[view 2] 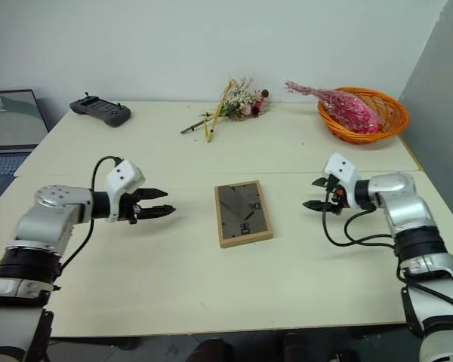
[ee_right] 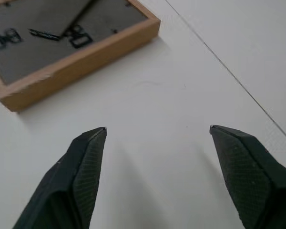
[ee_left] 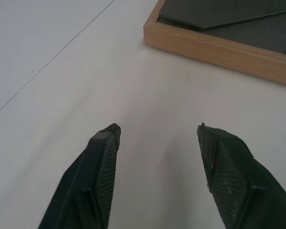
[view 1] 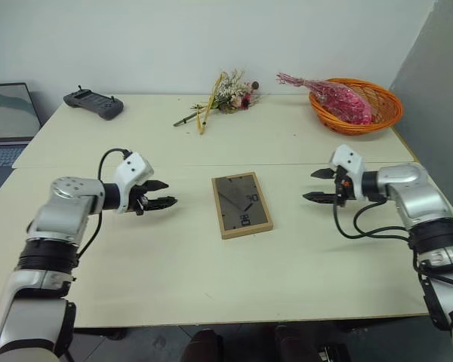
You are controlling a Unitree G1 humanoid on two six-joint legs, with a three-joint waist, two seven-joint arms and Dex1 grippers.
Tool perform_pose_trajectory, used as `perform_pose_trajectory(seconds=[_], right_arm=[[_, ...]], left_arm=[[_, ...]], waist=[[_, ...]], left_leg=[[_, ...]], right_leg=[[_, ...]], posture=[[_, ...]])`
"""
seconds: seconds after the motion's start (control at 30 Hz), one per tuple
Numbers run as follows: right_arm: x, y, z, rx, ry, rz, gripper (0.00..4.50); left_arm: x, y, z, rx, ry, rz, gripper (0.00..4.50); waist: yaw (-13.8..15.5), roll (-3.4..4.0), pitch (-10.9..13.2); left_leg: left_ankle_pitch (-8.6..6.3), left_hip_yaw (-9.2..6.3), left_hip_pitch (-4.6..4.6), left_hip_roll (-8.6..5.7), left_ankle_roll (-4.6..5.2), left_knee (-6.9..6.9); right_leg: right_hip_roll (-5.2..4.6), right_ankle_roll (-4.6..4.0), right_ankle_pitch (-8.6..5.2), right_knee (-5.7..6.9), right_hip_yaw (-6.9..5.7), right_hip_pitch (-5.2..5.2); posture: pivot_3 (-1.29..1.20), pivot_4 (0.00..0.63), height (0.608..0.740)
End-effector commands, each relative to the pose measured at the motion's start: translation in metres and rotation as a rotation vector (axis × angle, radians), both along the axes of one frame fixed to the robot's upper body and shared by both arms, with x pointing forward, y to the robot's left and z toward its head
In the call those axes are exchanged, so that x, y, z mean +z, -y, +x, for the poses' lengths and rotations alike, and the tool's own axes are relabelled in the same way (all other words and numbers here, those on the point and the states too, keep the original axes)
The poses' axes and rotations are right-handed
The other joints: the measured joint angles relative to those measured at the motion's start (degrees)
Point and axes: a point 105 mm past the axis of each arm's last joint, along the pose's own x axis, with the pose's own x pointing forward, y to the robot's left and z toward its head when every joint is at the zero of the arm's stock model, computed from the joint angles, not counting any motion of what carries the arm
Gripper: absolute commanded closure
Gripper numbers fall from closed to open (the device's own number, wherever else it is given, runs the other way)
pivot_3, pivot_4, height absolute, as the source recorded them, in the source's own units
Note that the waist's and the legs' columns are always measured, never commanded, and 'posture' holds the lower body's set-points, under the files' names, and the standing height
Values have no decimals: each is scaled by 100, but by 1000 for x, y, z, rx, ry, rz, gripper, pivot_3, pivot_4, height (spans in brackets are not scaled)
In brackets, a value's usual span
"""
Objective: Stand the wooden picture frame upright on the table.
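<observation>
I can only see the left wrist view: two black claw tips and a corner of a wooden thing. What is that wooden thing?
Observer: It's the wooden picture frame, lying flat on the table with its dark back panel facing up.
Operator: Where's the other claw?
Observer: The right claw hangs on the frame's far side from yours, open and apart from it. The frame lies between it and the left claw.
Operator: Is there anything else on the table?
Observer: Yes. At the far edge there's an orange basket with pink dried flowers in it, a small flower bunch and a dark handheld controller.
</observation>
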Motion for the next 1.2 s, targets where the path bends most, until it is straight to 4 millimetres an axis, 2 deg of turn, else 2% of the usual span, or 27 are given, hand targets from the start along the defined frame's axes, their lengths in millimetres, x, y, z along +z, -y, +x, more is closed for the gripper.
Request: perform_pose_trajectory(seconds=[0.03,0.17,0.3,0.37,0.57,0.73,0.87,1.0,1.13,1.2], right_arm=[[3,-20,7,23,59,1,1904],[-8,-41,10,27,64,21,2905],[-14,-57,9,34,42,65,3904],[-17,-66,6,55,27,81,4468],[-10,-103,-13,157,-17,196,4488],[-11,-118,-38,241,-48,195,4488],[-11,-118,-49,266,-63,172,4488],[-18,-112,-60,289,-90,129,4488],[-28,-99,-61,263,-89,78,4488],[-30,-93,-54,230,-64,60,4488]], left_arm=[[5,13,16,11,90,41,2673],[-6,32,28,16,109,35,3552],[-14,49,27,-29,99,24,4449],[-17,56,26,-50,92,16,4500],[-25,72,9,-144,50,27,4500],[-25,76,-13,-207,28,47,4500],[-25,72,-35,-252,-14,75,4500],[-23,61,-48,-244,-25,110,4500],[-29,38,-54,-199,-41,151,4500],[-27,31,-63,-175,-116,66,4500]], waist=[[0,0,0],[6,-1,-1],[-9,-1,-1],[-17,-1,-1],[-68,-1,-2],[-101,0,-2],[-123,1,-3],[-123,1,-3],[-118,1,-3],[-122,1,-3]], left_leg=[[1,-1,-3,0,-1,2],[4,-1,-7,-1,-7,4],[7,0,-5,-1,-13,4],[8,0,-6,-1,-14,4],[8,-2,-5,-1,-14,2],[11,-5,-5,-1,-20,2],[2,-8,-3,-2,-3,0],[0,-11,-3,-2,0,-1],[-1,-12,-2,-2,1,-1],[-1,-12,0,-3,2,-1]], right_leg=[[0,0,0,2,0,-2],[-3,0,1,3,0,-5],[-3,0,1,3,2,-5],[-3,0,1,3,2,-8],[-3,0,1,5,4,-8],[-3,0,1,4,6,-7],[-2,0,1,5,6,-7],[-2,0,0,4,4,-7],[-2,0,0,3,2,-4],[-2,0,1,4,2,-3]], posture=[[0,150,740],[0,150,740],[0,150,740],[0,150,740],[0,150,740],[0,150,740],[0,150,740],[0,150,740],[0,150,740],[0,150,740]])
